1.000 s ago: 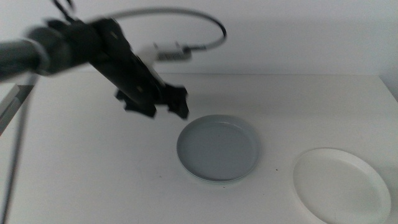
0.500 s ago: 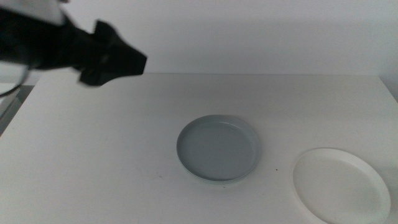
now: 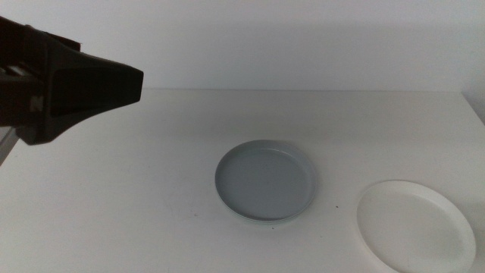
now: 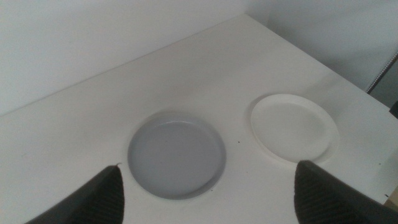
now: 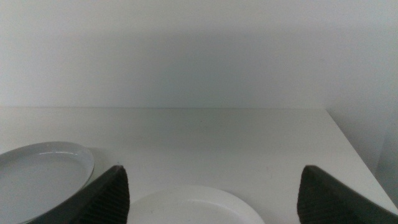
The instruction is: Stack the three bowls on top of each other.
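nearest the middle camera, the white bowl (image 3: 415, 225) sits alone at the front right of the worktop (image 3: 136, 197), not yet stacked. just beyond it and toward the centre lies the pale grey bowl (image 3: 265, 180), and a thin green edge peeking from under its near rim suggests the mint green bowl (image 3: 261, 221) is already beneath it, though too little shows to be sure. farther back and high at the left, the left claw (image 4: 208, 186) is lifted well clear of the worktop, its jaws spread wide and holding nothing; in the middle view only a dark blurred block of that arm shows. the right claw (image 5: 214, 190) is held level well above the worktop, back from the white bowl, jaws also spread and empty, and does not appear in the middle view at all. judging from this, the step in hand is the last bowl: the white one has to be taken by its low rim, carried across and set down centred on the grey one, which likely falls to the right arm since it is closest. the left wrist view shows both dishes whole from above, well apart, with bare worktop between them; the right wrist view shows only slices of their rims but makes plain that its claw is still back from the white bowl.
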